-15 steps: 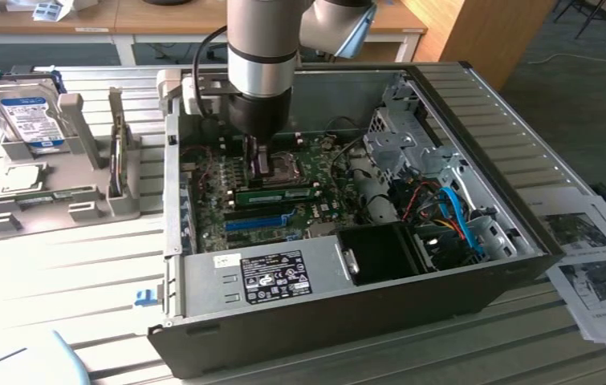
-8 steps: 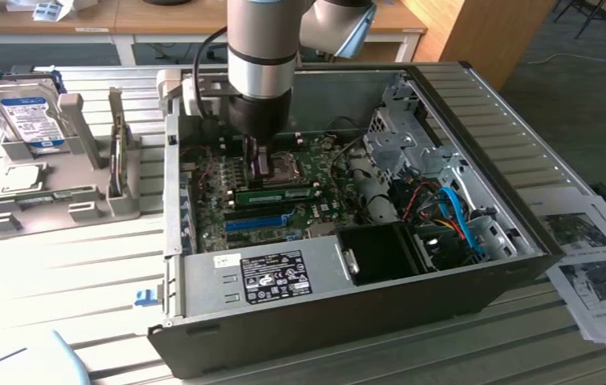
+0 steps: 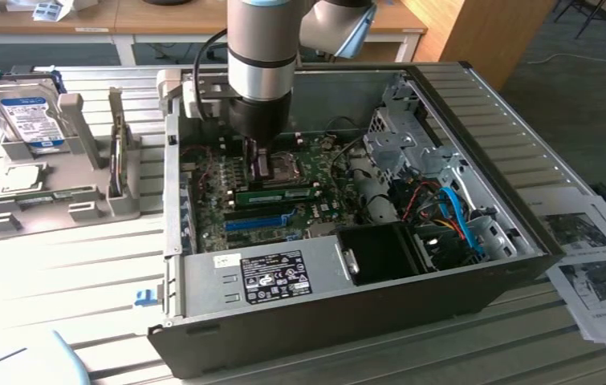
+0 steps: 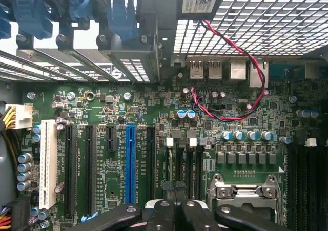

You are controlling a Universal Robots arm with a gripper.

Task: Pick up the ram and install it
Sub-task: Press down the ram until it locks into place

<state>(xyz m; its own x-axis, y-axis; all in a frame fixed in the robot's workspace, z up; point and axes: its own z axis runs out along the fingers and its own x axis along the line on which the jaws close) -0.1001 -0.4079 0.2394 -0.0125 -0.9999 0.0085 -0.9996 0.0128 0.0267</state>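
Black jaws pressed together above glossy green motherboard, thin green ram seated flat inside boxy metal case

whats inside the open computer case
Inside the computer case: a green motherboard with a blue slot, a ram stick lying in its slot, cables and a black fan shroud. The gripper is lowered in, covering the board directly beneath it.
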